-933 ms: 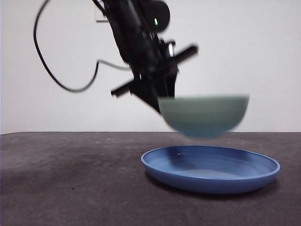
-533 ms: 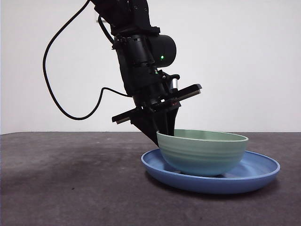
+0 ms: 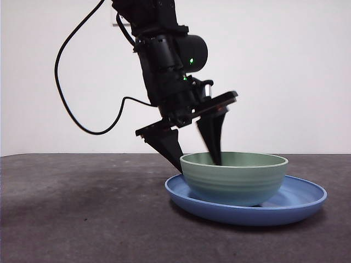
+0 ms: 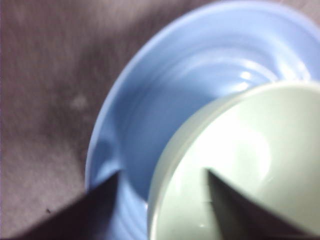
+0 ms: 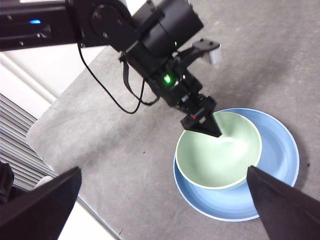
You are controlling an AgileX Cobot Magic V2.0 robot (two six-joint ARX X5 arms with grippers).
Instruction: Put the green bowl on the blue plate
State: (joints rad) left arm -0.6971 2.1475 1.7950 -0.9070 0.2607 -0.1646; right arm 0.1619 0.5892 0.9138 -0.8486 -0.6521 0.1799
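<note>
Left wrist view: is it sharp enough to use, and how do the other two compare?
Left wrist view: soft all over, green bowl and blue plate smeared, small glare spots on the plate. Front view: mostly crisp, left gripper's fingers blurred. Right wrist view: clear, its own jaws dark.

Bowl (image 3: 234,178) on plate (image 3: 296,201)

No readable text, label or number anywhere.
</note>
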